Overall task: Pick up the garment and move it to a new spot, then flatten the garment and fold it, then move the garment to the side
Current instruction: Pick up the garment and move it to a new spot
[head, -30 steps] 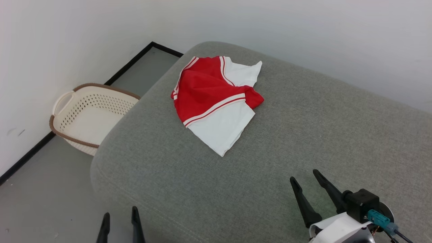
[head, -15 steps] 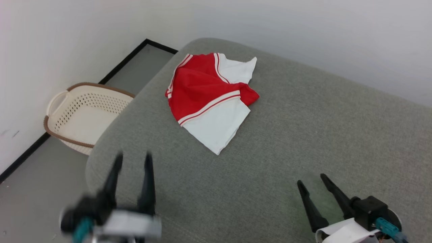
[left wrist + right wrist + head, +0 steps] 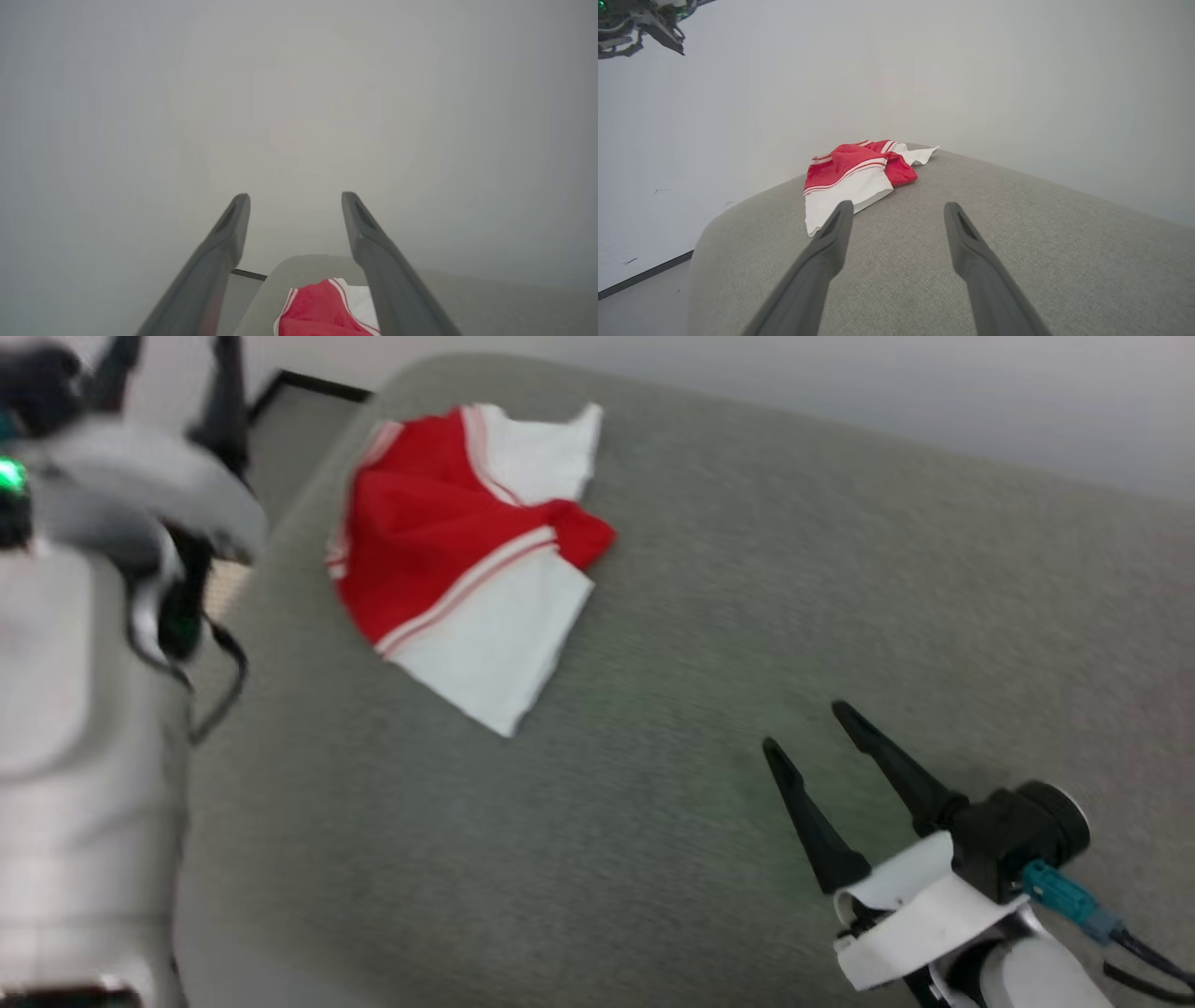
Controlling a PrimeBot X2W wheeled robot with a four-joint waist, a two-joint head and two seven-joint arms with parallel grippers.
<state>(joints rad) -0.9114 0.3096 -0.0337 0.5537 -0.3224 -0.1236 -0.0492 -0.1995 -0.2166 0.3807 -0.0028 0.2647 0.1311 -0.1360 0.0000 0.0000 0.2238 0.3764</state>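
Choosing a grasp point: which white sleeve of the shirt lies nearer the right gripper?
The larger sleeve, on the red body's near side, corner pointing at the right gripper; the other sleeve lies beyond the red.

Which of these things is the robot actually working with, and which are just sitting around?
In the job: red-and-white garment, crumpled on the grey cushion; left gripper and right gripper, both open and empty.
Just there: cream perforated basket edge beside the left arm; white wall.
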